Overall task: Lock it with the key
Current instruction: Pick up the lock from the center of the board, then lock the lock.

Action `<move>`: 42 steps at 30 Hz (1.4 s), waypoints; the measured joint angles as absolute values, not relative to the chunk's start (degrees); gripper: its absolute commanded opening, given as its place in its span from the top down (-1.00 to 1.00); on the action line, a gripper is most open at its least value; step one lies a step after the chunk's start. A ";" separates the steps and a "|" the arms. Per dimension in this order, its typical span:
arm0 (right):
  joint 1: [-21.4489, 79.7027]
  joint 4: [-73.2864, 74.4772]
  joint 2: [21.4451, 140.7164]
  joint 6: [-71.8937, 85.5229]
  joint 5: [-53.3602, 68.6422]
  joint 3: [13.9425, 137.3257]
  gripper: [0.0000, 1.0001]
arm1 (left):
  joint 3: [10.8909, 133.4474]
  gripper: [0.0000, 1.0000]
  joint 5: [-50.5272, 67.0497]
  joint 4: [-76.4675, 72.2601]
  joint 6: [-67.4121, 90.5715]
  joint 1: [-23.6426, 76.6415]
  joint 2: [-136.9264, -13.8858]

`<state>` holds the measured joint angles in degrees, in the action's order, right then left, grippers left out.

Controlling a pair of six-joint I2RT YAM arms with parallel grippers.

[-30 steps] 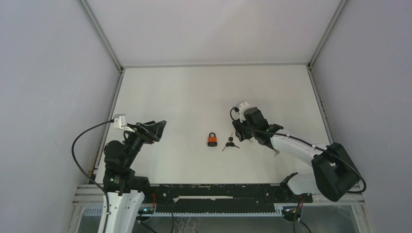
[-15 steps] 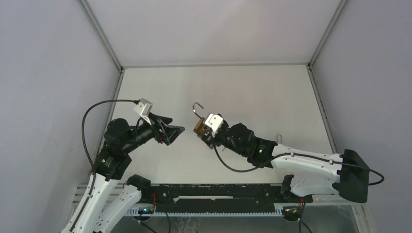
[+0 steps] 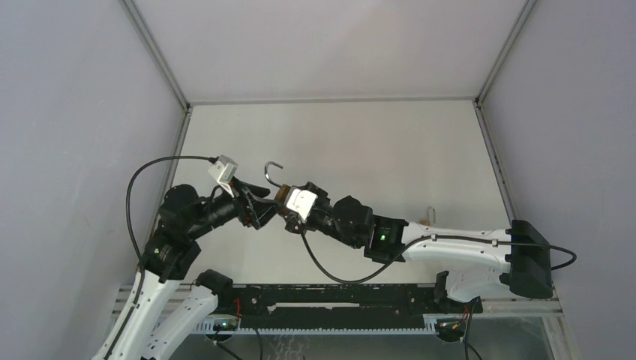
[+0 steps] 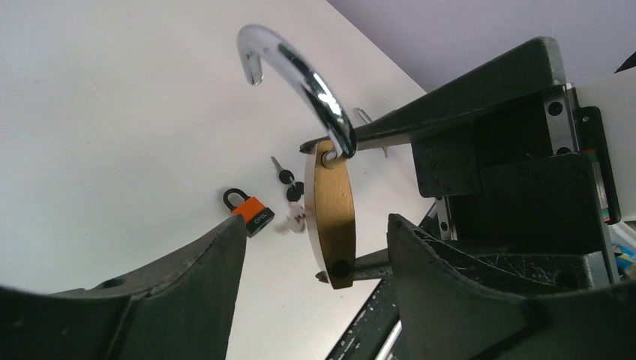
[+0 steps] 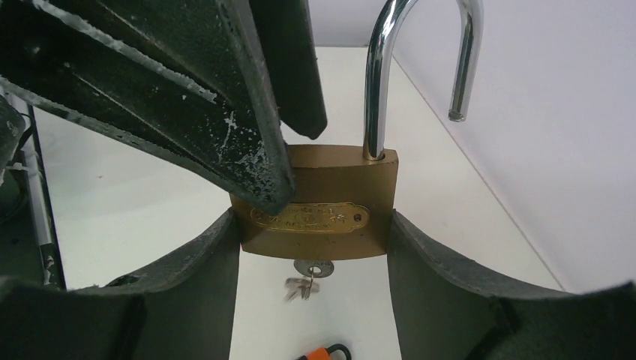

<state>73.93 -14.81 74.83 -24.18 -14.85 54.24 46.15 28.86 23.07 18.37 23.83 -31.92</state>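
My right gripper (image 5: 313,217) is shut on a brass padlock (image 5: 315,202), one finger on each narrow side of its body. The steel shackle (image 5: 379,75) stands open and upright. A key (image 5: 313,268) sits in the padlock's underside, with further keys dangling blurred beneath it. My left gripper (image 4: 316,221) is open, and the padlock (image 4: 334,210) hangs edge-on between its fingers with a gap on both sides. From above, the left gripper (image 3: 262,206) and the right gripper (image 3: 289,202) meet over the table's left centre, with the shackle (image 3: 271,166) sticking out beyond them.
A small orange padlock (image 4: 250,212) lies on the white table (image 3: 390,142) below the grippers, with black-headed keys (image 4: 285,178) beside it. A small metal piece (image 3: 430,214) lies just behind the right forearm. Grey walls enclose the table; a black rail (image 3: 337,296) runs along the near edge.
My right arm has carried the brass padlock left, in between the left gripper's open fingers. A second ago both arms were drawn back and apart, with no brass padlock in sight.
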 measured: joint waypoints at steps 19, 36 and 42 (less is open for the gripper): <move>74.24 -13.15 75.46 -29.10 -14.28 55.70 0.37 | 45.19 1.00 28.71 23.92 21.12 26.13 -32.95; 53.04 -1.19 63.59 -6.72 41.30 59.59 -0.98 | 39.11 1.00 39.57 15.57 5.34 26.15 -21.89; 55.86 -3.97 66.76 -5.78 45.25 58.85 -0.91 | 39.11 1.00 45.47 14.35 2.76 26.15 -21.82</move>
